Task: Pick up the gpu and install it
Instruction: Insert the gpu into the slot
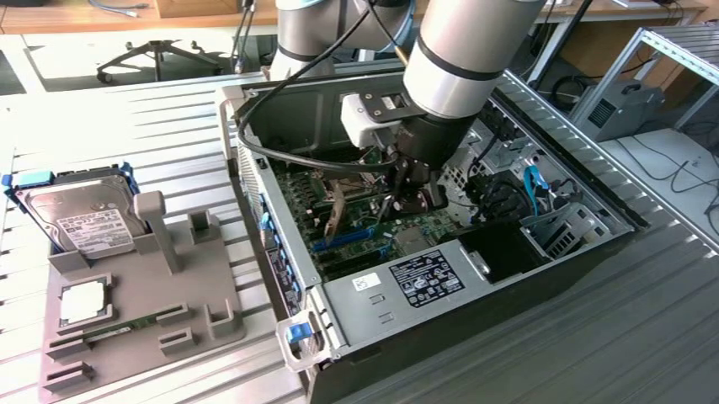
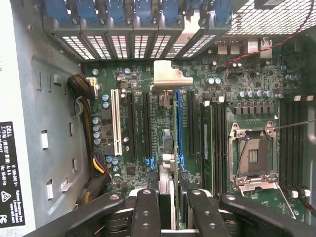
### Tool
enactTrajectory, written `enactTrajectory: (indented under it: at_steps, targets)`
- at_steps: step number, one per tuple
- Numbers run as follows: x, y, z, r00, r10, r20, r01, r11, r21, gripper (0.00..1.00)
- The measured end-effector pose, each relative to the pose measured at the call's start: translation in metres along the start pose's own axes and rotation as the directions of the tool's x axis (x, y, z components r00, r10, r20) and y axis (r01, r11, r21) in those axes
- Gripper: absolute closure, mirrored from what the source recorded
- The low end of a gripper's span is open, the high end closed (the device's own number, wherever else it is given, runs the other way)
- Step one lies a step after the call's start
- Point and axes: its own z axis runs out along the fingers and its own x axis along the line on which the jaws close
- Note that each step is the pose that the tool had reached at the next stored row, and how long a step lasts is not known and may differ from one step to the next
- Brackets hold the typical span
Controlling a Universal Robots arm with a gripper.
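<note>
I have the pincer (image 1: 407, 198) down inside the open case (image 1: 584, 220), just above the motherboard (image 1: 359, 223). It is clamped on the gpu (image 2: 167, 143), which stands on edge between the two black fingers (image 2: 146, 212). In the wrist view the card runs straight out from the pincer as a thin strip, ending at its silver bracket (image 2: 170, 79) near the rear slot covers (image 2: 118, 44). The card's faces are turned away, so I cannot make out the fan side. Whether its lower edge already touches a slot (image 2: 178, 123) I cannot tell; the blue slot lies just beside it. In the exterior view the arm (image 1: 466, 50) hides most of the card. Well away from the pincer, outside the case, a grey holder (image 1: 146, 295) carries a hard drive (image 1: 84, 219); its other contents are hard to make out.
</note>
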Motion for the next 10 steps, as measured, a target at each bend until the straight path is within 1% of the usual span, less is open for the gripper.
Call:
enactTrajectory:
  at_steps: [4,5,6,7,8,9,10]
  targets:
    - [0.000,0.0030,0.0070,1.0000,0.000,-0.0001,0.000,1.0000,0.0000,0.73]
    - [-0.003,0.0083,0.0089,1.0000,0.000,-0.0001,0.000,1.0000,0.0000,0.73]
    - [-0.008,0.0098,0.0110,1.0000,0.000,0.0001,0.000,1.0000,0.0000,0.73]
    - [-0.013,0.0162,0.0130,1.0000,0.000,0.0000,0.000,1.0000,0.0000,0.73]
    - [-0.021,0.0247,0.0146,1.0000,0.000,0.0000,0.000,1.0000,0.0000,0.73]
    - [-0.026,0.0302,0.0166,1.0000,0.000,0.0001,0.000,1.0000,0.0001,0.73]
    - [-0.027,0.0316,0.0173,1.0000,0.000,0.0002,0.000,1.0000,0.0001,0.73]
